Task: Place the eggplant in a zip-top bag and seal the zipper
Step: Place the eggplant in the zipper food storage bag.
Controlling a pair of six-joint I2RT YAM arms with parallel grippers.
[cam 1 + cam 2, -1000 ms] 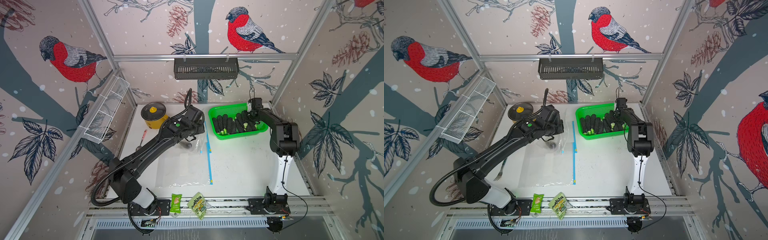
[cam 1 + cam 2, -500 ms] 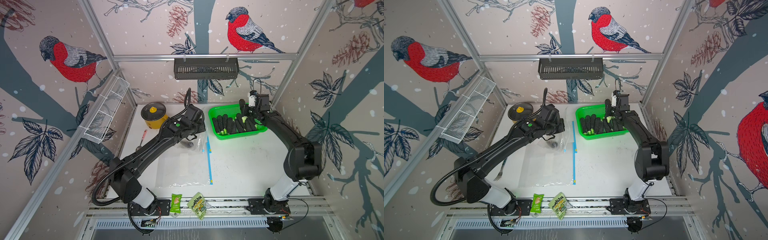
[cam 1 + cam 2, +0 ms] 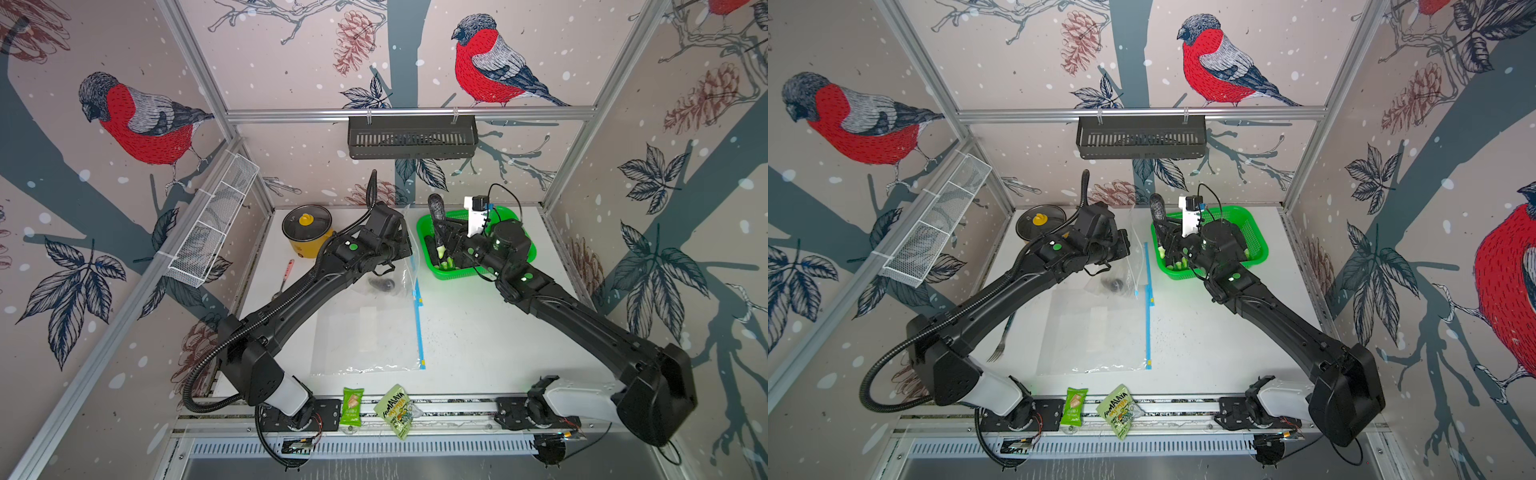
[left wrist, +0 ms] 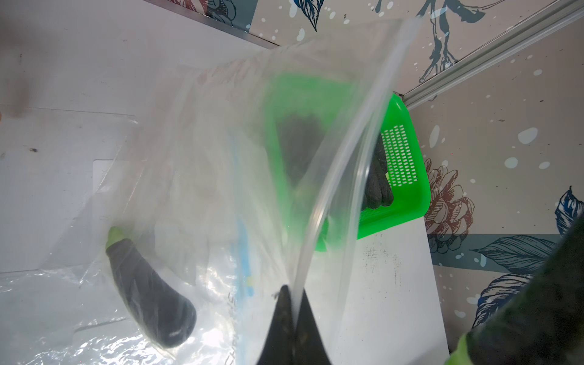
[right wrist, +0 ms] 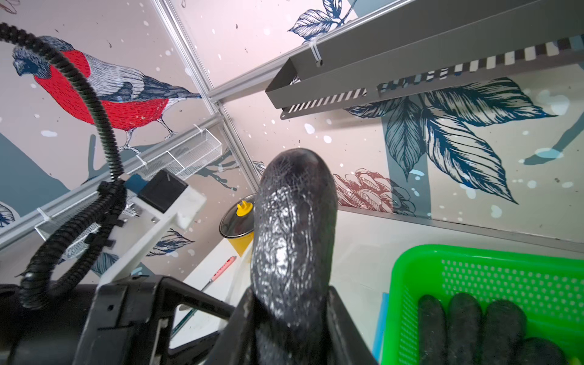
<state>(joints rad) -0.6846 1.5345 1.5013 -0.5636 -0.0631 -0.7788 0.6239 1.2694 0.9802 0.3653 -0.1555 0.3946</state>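
A clear zip-top bag [image 3: 365,332] with a blue zipper strip [image 3: 419,324] lies flat mid-table. My left gripper [image 3: 405,247] [image 4: 292,294] is shut on the bag's upper lip [image 4: 341,158] and holds it up off the table. One dark eggplant [image 4: 148,297] [image 3: 384,284] lies inside the bag. My right gripper [image 3: 446,235] [image 5: 289,303] is shut on another eggplant [image 3: 436,208] [image 5: 294,227], held upright above the near-left corner of the green basket [image 3: 525,245]. Several more eggplants [image 5: 467,325] lie in that basket.
A yellow pot [image 3: 307,230] stands at the back left, with a pink-handled utensil [image 3: 286,274] and a fork [image 3: 1003,340] along the left edge. Two snack packets [image 3: 352,405] [image 3: 397,409] lie on the front rail. A black rack [image 3: 411,137] hangs on the back wall.
My right arm has stretched out low and lifted an eggplant up out of the basket, turning it upright. The left arm and the raised bag lip have stayed put.
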